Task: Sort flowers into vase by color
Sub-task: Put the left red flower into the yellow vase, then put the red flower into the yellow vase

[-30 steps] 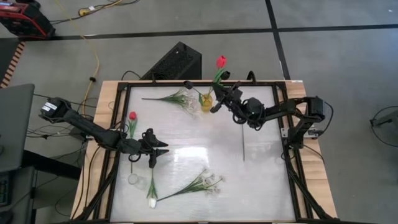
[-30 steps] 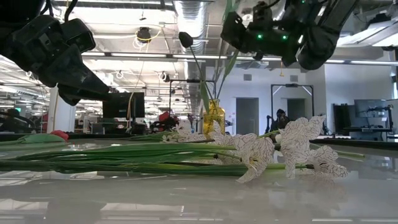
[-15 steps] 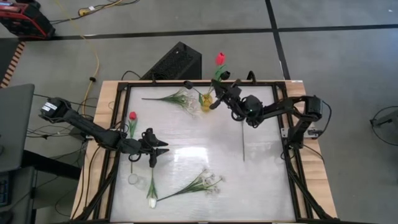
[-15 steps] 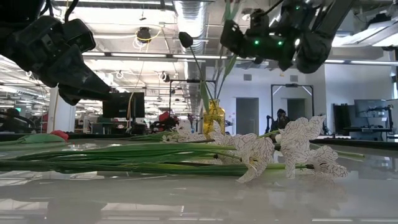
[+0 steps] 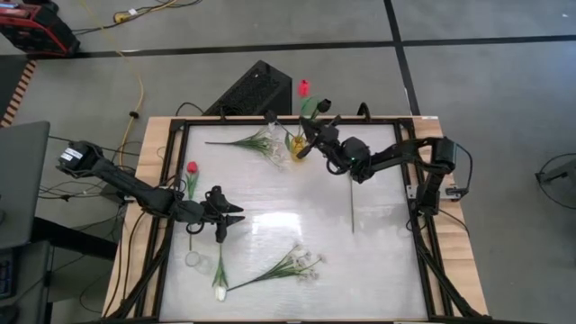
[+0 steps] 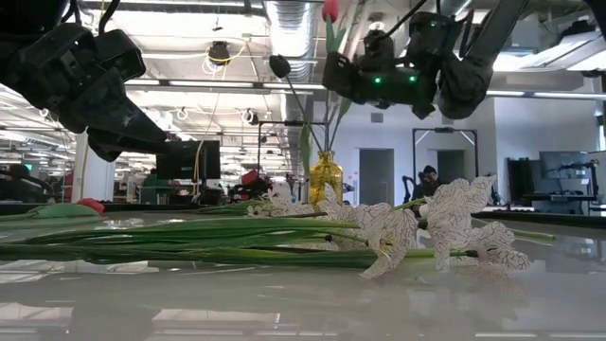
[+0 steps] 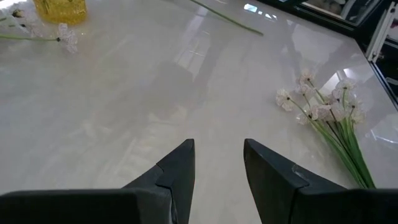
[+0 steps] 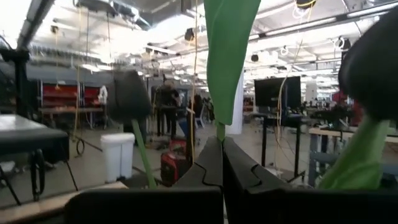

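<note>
My right gripper hovers over the yellow vase at the table's far edge, shut on a red tulip that stands upright. The low view shows this gripper above the vase and the bud at the top. A dark bud stands in the vase. My left gripper hangs open over the table's left half and touches nothing. On the table lie another red tulip, a white tulip and two white sprays. My right gripper pinches the red tulip's green stem between its two shut fingers, just below a broad leaf and well below the bud. The fingers lie level, across the stem. The tulip is upright, with the bud above the gripper. Whether its lower end is inside the vase cannot be told.
A small clear glass stands near the table's left edge. A bare green stem lies right of centre. The table's middle is bare. A black box sits beyond the far edge.
My right gripper has moved toward the table's left, closer over the yellow vase, carrying the red tulip upright with it. It has stayed shut on the stem.
</note>
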Robot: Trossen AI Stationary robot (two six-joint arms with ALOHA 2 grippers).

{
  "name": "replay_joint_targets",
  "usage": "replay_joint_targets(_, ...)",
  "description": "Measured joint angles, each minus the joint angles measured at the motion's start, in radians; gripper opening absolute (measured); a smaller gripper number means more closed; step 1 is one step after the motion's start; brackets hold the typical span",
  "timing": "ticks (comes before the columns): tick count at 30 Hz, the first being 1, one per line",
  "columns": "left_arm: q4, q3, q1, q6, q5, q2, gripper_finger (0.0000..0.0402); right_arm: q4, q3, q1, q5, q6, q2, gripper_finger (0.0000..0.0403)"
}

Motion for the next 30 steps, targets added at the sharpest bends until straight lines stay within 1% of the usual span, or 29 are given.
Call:
replay_joint_targets(4,0.0,0.0,0.0,0.001,0.0,0.0,0.0126,-0.059,0.0,0.001,0.02,0.0,0.0,0.0028)
replay_joint_targets(11,0.001,0.0,0.0,0.001,0.0,0.0,0.0126,-0.066,0.0,0.017,0.017,0.0,0.0,0.0082)
replay_joint_targets(13,0.001,0.0,0.0,0.001,0.0,0.0,0.0126,-0.093,0.0,0.017,0.017,0.0,-0.008,0.0096)
replay_joint_targets(16,0.001,0.0,0.0,0.001,0.0,0.0,0.0126,-0.243,0.0,0.016,0.012,0.019,-0.05,0.0117)
replay_joint_targets(24,0.004,0.0,0.0,0.004,0.0,0.0,0.0126,-0.665,0.0,0.036,-0.01,0.034,-0.228,0.0172)
replay_joint_targets(27,0.009,0.0,0.0,0.004,0.001,0.0,0.0126,-0.82,0.0,0.046,-0.011,0.036,-0.304,0.0186)
replay_joint_targets(30,0.008,0.0,0.0,0.003,0.01,0.0,0.0126,-0.963,0.0,0.065,-0.035,0.054,-0.374,0.0195)
